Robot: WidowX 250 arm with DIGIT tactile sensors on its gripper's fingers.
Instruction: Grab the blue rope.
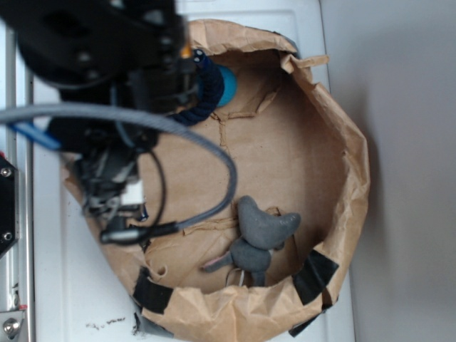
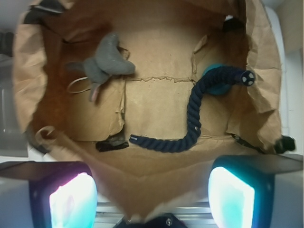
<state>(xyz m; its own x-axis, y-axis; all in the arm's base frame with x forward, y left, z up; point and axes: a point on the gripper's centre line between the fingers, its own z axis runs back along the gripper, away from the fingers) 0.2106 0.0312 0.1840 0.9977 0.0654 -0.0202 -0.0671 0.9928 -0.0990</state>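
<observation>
I see a white tabletop (image 1: 64, 299) under the crumpled brown paper bag (image 1: 349, 192), which takes up most of the exterior view. Right of the bag, the white top ends at a straight edge and a plain grey surface (image 1: 406, 142) begins. Left of the bag runs a metal rail (image 1: 11, 313) with bolts. The light is soft and even.

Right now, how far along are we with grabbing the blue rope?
Done: the arm is above the paper bag, looking in. In hand: nothing; the pincer is open, both pads lit and apart, above the blue rope. The rope lies curved on the bag floor, one end up against the ball. Left: descend, close on it, lift.
</observation>
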